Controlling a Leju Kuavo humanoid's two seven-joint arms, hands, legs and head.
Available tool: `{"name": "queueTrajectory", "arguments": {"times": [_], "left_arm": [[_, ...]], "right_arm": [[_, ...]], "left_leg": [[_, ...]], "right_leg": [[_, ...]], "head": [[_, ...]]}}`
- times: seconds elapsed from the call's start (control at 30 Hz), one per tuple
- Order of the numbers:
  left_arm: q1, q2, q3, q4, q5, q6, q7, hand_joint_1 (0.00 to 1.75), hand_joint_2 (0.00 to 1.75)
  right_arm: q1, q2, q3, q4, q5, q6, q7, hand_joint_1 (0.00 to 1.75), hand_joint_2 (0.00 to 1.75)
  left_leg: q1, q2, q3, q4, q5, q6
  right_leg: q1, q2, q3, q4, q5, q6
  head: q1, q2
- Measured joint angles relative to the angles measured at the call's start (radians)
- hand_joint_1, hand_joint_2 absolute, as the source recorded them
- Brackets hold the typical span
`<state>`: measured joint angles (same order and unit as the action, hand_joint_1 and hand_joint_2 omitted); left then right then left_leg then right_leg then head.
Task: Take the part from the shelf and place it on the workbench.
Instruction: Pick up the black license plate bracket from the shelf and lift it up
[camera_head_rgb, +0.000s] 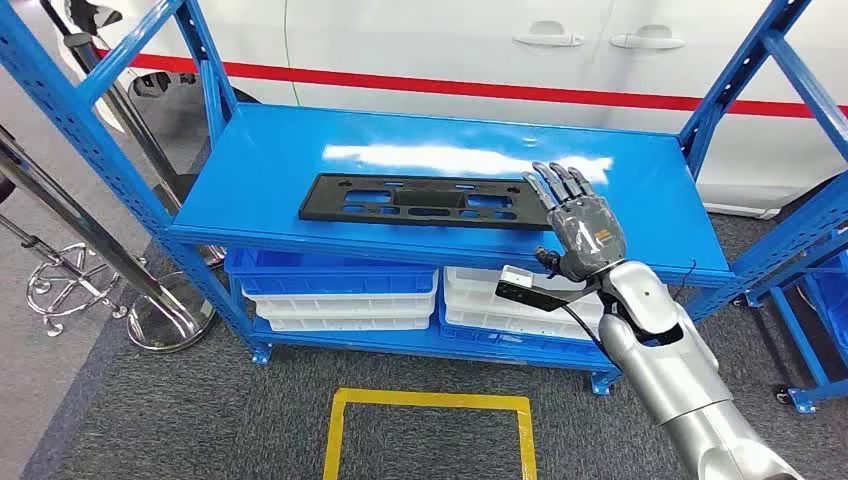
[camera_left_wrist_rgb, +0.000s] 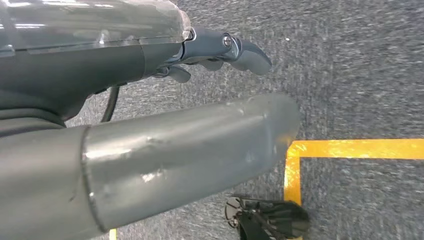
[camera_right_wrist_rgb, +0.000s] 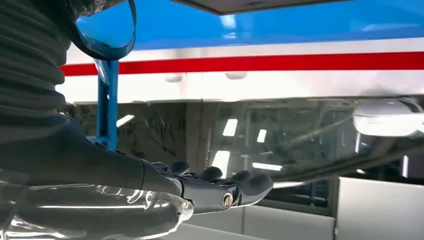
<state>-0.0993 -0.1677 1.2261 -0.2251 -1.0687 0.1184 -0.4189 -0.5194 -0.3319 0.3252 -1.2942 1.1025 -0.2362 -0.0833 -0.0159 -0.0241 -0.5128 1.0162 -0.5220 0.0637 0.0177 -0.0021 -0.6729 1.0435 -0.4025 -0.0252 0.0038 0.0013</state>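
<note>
- My right hand hovered over the right end of the part, its dark fingers held straight and slightly apart, gripping nothing; whether they touched the part, I could not tell.
- My left hand hung over the floor, fingers loosely extended, holding nothing.
- The part, a long flat black plastic panel with rectangular cut-outs, lay on the glossy top deck of the blue metal shelf, near its front edge.
- Below it sat blue crates and white crates, stacked.
- Grey carpet covered the floor, with a yellow taped rectangle in front of the shelf.
- Behind stood a white car with a red stripe; chrome stands stood on the left.
- I could read no writing.
</note>
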Motion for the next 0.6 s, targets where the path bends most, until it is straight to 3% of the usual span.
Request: {"name": "queueTrajectory", "arguments": {"times": [0.07, 0.17, 0.23, 0.3, 0.33, 0.37, 0.43, 0.47, 0.5, 0.53, 0.6], "left_arm": [[0.001, 0.001, 0.0, 0.0, 0.0, -0.003, 0.0, 0.0, 0.0], [-0.002, 0.005, 0.0, 0.0, 0.001, -0.007, -0.002, 0.0, 0.0], [-0.007, 0.008, 0.0, 0.0, 0.004, -0.007, -0.004, 0.0, 0.0], [-0.009, 0.012, 0.0, 0.0, 0.007, -0.007, -0.006, 0.0, 0.0], [-0.008, 0.014, 0.0, 0.0, 0.009, -0.007, -0.006, 0.0, 0.0], [-0.007, 0.016, 0.0, 0.0, 0.011, -0.007, -0.006, 0.0, 0.0], [-0.005, 0.019, 0.0, 0.0, 0.012, -0.006, -0.006, 0.0, 0.0], [-0.004, 0.019, 0.0, 0.001, 0.013, -0.006, -0.006, 0.0, 0.0], [-0.005, 0.019, 0.0, 0.002, 0.013, -0.006, -0.006, 0.0, 0.0], [-0.005, 0.019, 0.0, 0.002, 0.013, -0.007, -0.006, 0.0, 0.0], [-0.005, 0.02, 0.001, 0.003, 0.017, -0.009, -0.006, 0.0, 0.0]], "right_arm": [[-0.003, -0.005, 0.0, 0.0, -0.011, 0.02, -0.009, 0.0, 1.75], [-0.02, -0.015, 0.0, 0.003, -0.046, 0.087, -0.04, 0.0, 1.75], [-0.045, -0.017, 0.007, 0.009, -0.074, 0.139, -0.056, 0.0, 1.75], [-0.069, -0.022, 0.022, 0.019, -0.106, 0.198, -0.064, 0.0, 1.75], [-0.082, -0.026, 0.033, 0.025, -0.124, 0.227, -0.067, 0.0, 1.75], [-0.096, -0.032, 0.047, 0.032, -0.142, 0.252, -0.068, 0.0, 1.75], [-0.131, -0.045, 0.074, 0.044, -0.172, 0.283, -0.068, 0.0, 1.75], [-0.149, -0.051, 0.085, 0.05, -0.183, 0.291, -0.067, 0.0, 1.75], [-0.165, -0.056, 0.095, 0.056, -0.191, 0.297, -0.066, 0.0, 1.75], [-0.178, -0.06, 0.105, 0.062, -0.2, 0.306, -0.064, 0.0, 1.75], [-0.204, -0.07, 0.127, 0.074, -0.222, 0.339, -0.059, 0.0, 1.75]], "left_leg": [[0.002, 0.001, 0.006, 0.0, 0.0, -0.006], [-0.001, 0.006, 0.011, 0.023, -0.013, -0.02], [0.008, 0.009, -0.036, 0.109, -0.046, -0.033], [0.022, 0.011, -0.113, 0.215, -0.08, -0.05], [0.03, 0.012, -0.141, 0.24, -0.08, -0.061], [0.037, 0.014, -0.153, 0.231, -0.058, -0.073], [0.051, 0.017, -0.135, 0.134, 0.026, -0.098], [0.054, 0.018, -0.125, 0.086, 0.053, -0.107], [0.054, 0.02, -0.117, 0.054, 0.064, -0.104], [0.052, 0.019, -0.116, 0.043, 0.063, -0.092], [0.046, 0.018, -0.119, 0.043, 0.061, -0.057]], "right_leg": [[0.002, 0.0, 0.006, -0.009, 0.001, -0.002], [-0.01, -0.001, 0.042, -0.042, 0.001, -0.007], [-0.02, -0.001, 0.059, -0.054, -0.002, -0.006], [-0.028, -0.001, 0.065, -0.054, -0.009, -0.001], [-0.033, -0.001, 0.068, -0.052, -0.014, 0.006], [-0.039, -0.001, 0.071, -0.048, -0.02, 0.014], [-0.054, -0.001, 0.076, -0.034, -0.036, 0.033], [-0.059, -0.001, 0.078, -0.026, -0.043, 0.043], [-0.06, -0.001, 0.075, -0.019, -0.049, 0.051], [-0.058, -0.002, 0.073, -0.014, -0.052, 0.059], [-0.056, -0.003, 0.07, -0.012, -0.055, 0.068]], "head": [[0.001, 0.0], [0.003, 0.0], [0.002, 0.0], [0.002, 0.0], [0.002, 0.0], [0.002, 0.0], [0.002, 0.0], [0.001, 0.0], [0.0, 0.0], [-0.001, 0.0], [-0.002, 0.0]]}}
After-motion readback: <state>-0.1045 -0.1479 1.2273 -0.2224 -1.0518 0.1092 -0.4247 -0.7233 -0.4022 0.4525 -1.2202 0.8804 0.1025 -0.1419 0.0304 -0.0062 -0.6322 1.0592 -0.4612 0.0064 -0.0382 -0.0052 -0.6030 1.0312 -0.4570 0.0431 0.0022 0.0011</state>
